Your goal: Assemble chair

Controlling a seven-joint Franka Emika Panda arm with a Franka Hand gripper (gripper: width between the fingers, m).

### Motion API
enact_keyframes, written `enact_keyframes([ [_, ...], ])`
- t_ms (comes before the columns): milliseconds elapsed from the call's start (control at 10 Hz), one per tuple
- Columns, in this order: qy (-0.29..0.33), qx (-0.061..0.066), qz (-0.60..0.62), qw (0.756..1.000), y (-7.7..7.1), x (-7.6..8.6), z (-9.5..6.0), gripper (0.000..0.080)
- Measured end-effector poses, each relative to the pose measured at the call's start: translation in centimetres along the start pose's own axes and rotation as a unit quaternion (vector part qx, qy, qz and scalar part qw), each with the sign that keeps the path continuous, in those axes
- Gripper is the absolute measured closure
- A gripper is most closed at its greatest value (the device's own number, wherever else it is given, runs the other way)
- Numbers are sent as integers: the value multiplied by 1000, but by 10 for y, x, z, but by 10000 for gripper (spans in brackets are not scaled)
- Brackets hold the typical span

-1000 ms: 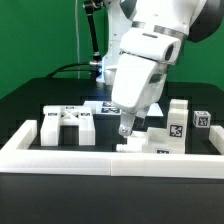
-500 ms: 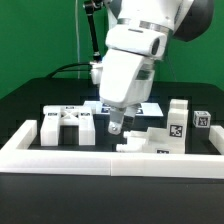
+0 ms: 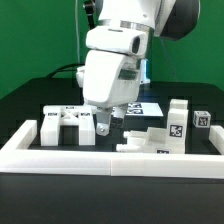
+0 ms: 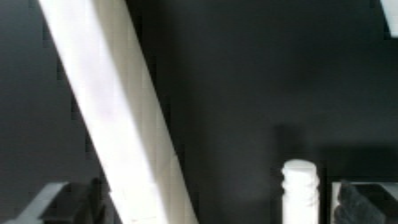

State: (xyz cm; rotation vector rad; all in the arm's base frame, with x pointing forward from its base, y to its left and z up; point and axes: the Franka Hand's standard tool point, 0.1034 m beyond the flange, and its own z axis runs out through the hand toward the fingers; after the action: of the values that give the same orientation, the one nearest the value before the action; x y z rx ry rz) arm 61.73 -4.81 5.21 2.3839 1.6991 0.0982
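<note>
The chair parts are matte-white tagged pieces on the black table. A bracket-like piece (image 3: 68, 126) lies at the exterior view's left. A low blocky piece (image 3: 150, 138), a tall post (image 3: 178, 120) and a small cube (image 3: 202, 119) are at the right. My gripper (image 3: 107, 125) hangs just right of the bracket-like piece, close above the table. In the wrist view my gripper (image 4: 214, 202) is open, with dark fingers (image 4: 61, 200) wide apart. A white peg with a ribbed tip (image 4: 302, 190) shows near one finger; whether they touch I cannot tell.
The long low white border wall (image 3: 110, 157) runs along the front and up the left side. The marker board (image 3: 143, 105) lies behind the arm. A long white untagged bar (image 4: 111, 110) crosses the wrist view diagonally. Green curtain behind.
The arm has moved toward the exterior view's left, from above the low blocky piece to beside the bracket-like piece. The parts on the table have not moved.
</note>
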Motion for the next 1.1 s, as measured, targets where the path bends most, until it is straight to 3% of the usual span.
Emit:
enact_keyframes([
  [100, 2, 0, 10, 1000, -3, 7, 0, 151],
  [400, 0, 2, 10, 1000, -4, 2, 1, 151],
  [500, 1, 8, 0, 1000, -11, 4, 3, 151],
  [800, 2, 15, -31, 999, -20, 26, 0, 151],
  [1100, 2, 13, -17, 1000, -18, 20, 1, 151],
])
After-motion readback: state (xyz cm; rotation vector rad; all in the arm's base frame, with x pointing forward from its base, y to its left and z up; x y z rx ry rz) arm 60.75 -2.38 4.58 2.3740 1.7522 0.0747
